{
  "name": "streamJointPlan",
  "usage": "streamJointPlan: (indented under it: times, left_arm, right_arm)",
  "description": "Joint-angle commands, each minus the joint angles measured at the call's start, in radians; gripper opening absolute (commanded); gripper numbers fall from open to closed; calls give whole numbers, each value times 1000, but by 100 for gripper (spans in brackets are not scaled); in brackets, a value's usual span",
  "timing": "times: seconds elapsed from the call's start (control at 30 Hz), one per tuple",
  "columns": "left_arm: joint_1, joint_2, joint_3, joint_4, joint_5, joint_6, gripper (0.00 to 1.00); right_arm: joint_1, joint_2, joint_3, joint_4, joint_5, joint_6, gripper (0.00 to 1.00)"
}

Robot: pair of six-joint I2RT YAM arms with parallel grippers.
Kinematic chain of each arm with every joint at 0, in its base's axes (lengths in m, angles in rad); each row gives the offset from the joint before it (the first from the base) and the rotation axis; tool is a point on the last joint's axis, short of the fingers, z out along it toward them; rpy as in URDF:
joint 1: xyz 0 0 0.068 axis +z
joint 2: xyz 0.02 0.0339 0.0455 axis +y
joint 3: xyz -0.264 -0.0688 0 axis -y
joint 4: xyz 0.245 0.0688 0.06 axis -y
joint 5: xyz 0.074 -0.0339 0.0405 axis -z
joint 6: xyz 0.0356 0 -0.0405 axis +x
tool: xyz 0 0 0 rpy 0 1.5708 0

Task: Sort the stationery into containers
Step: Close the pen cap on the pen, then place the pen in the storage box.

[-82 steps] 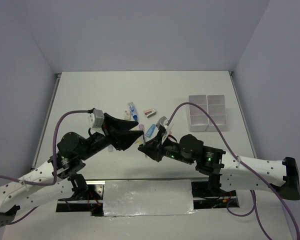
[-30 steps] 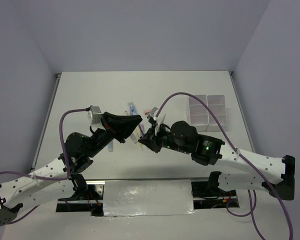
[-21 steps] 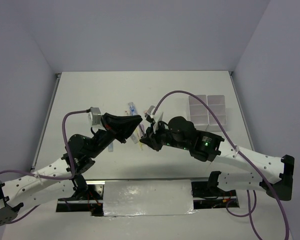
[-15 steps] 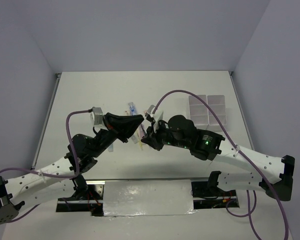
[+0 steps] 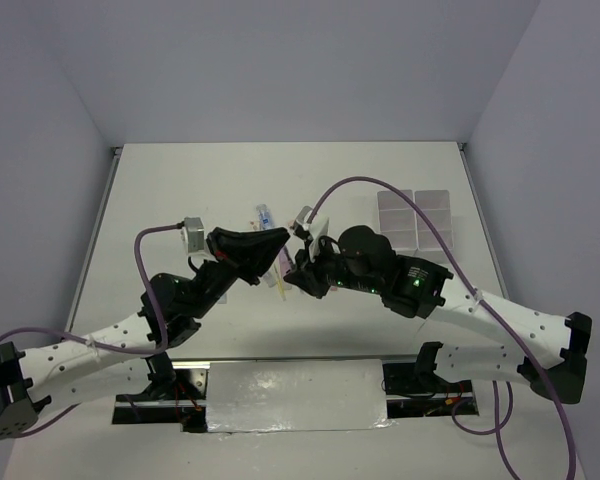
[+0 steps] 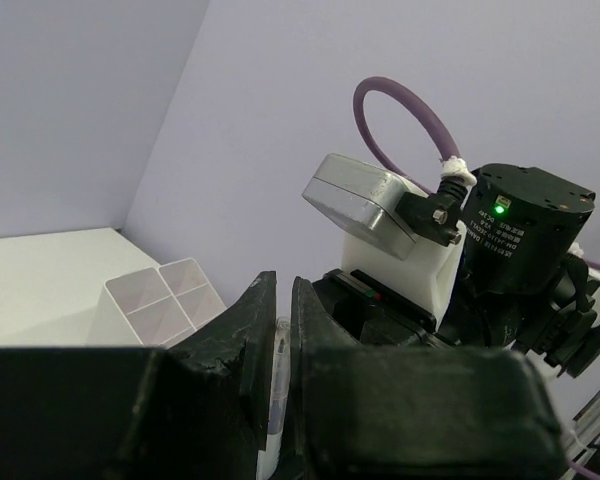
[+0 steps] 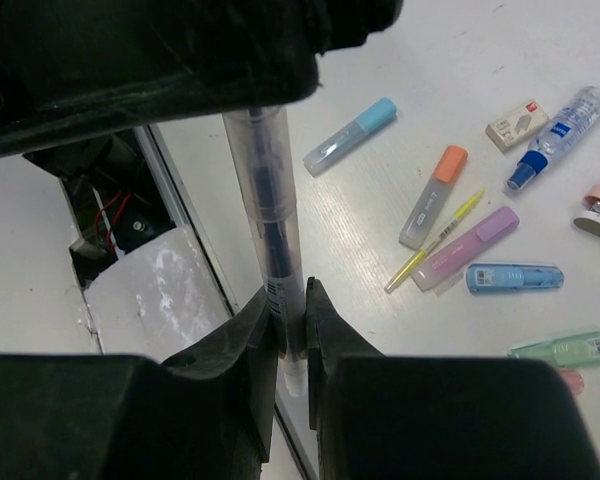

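From above, the left gripper (image 5: pixel 277 242) and the right gripper (image 5: pixel 293 273) meet tip to tip in the air over the middle of the table (image 5: pixel 180 200). What they hold is hard to make out from here. The containers (image 5: pixel 432 204) stand at the far right, partly behind the right arm (image 5: pixel 500 315).

In the left wrist view, the left gripper (image 6: pixel 284 300) has its jaws almost together, pressed on a clear pen (image 6: pixel 278 395). The containers (image 6: pixel 158 305) show beyond it, at the left.

In the right wrist view, the right gripper (image 7: pixel 288 312) is clamped on the lower part of the same clear pen (image 7: pixel 264 190), and the pen's upper end goes into the left gripper's black fingers. Below, on the table, lie a blue marker (image 7: pixel 350 135), an orange marker (image 7: pixel 435 195), a purple marker (image 7: pixel 470 248) and a blue-white tube (image 7: pixel 560 130) (all unsorted).

I judge the step to be a handover of the pen between the arms. Next, one gripper must let go, probably the left, so that the right can carry the pen to a compartment.
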Motion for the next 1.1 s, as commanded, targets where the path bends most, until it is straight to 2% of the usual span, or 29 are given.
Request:
streamJointPlan:
  times: [0.0,0.13,0.2,0.23,0.3,0.33,0.37,0.5,0.57,0.6,0.67,0.7,0.77,0.83,0.9,0.93,0.97,1.07]
  left_arm:
    - [-89,86,-115,-351,202,-44,0]
    - [-89,51,-120,-377,151,-39,0]
    - [-89,10,-65,-479,101,-18,0]
    - [-89,-1,-16,-515,87,7,3]
    - [-89,-39,59,-601,47,33,16]
    - [-89,-48,84,-620,42,66,34]
    - [-89,-67,113,-638,29,77,41]
    - [-88,-79,259,-715,19,146,47]
    - [-88,-78,343,-732,-17,163,71]
    - [-89,-81,390,-756,-34,160,86]
    - [-89,-93,431,-787,-88,148,92]
    - [-89,-104,454,-822,-112,128,99]
    - [-88,-140,469,-871,-202,94,99]
    - [-88,-177,477,-995,-275,65,99]
    - [-89,-199,489,-1095,-383,29,99]
    - [-89,-217,494,-1202,-407,19,99]
    - [-88,-225,503,-1256,-445,-2,99]
    - [-89,-257,511,-1446,-476,-37,99]
  right_arm:
    - [-63,-71,223,549,102,36,0]
    - [-70,-39,254,514,42,2,0]
    - [-70,-37,197,498,11,-22,0]
    - [-67,-42,164,506,11,-40,0]
    - [-67,-59,53,524,19,-60,0]
    - [-70,-69,-17,544,23,-62,0]
    - [-70,-74,-50,554,31,-64,0]
    - [-70,-85,-162,589,-12,-61,0]
    - [-73,-85,-203,592,28,-42,0]
    - [-78,-86,-215,597,98,-30,0]
    - [-130,-89,-257,604,163,-9,0]
    - [-159,-95,-284,615,225,20,0]
    - [-245,-108,-309,652,351,36,0]
    - [-300,-118,-347,699,445,25,0]
    - [-421,-120,-372,777,509,16,0]
    - [-469,-117,-377,800,517,22,0]
    - [-577,-93,-374,831,502,44,0]
    - [-702,-27,-358,871,439,82,0]
